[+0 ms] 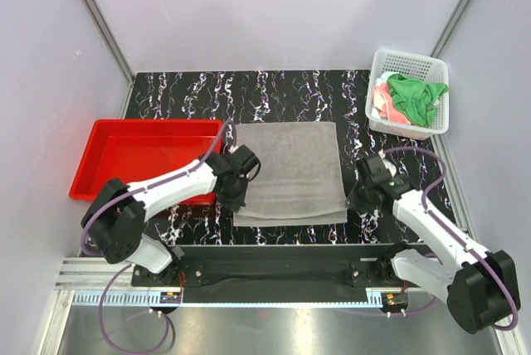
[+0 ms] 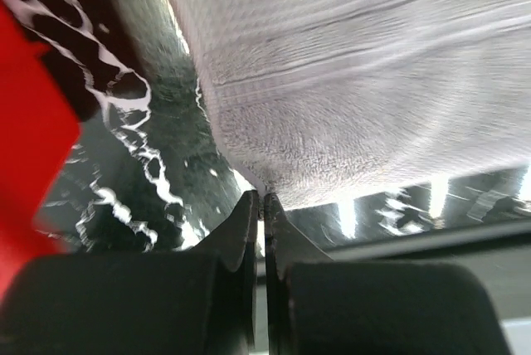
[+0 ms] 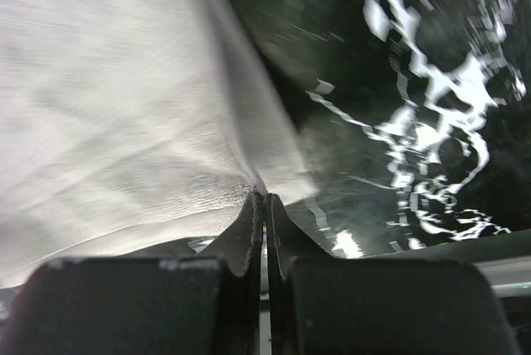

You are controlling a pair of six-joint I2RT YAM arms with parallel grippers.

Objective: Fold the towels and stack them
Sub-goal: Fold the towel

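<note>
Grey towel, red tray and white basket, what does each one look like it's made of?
Grey towel: soft terry cloth, matte; the wrist views show a fuzzy, ribbed pile. Red tray: probably moulded plastic, smooth with a slight sheen. White basket: apparently plastic, its walls perforated in a regular grid.

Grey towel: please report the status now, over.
Left gripper shut on grey towel, near-left corner. Right gripper shut on near-right corner. Towel folded over on itself. Nothing on it.
</note>
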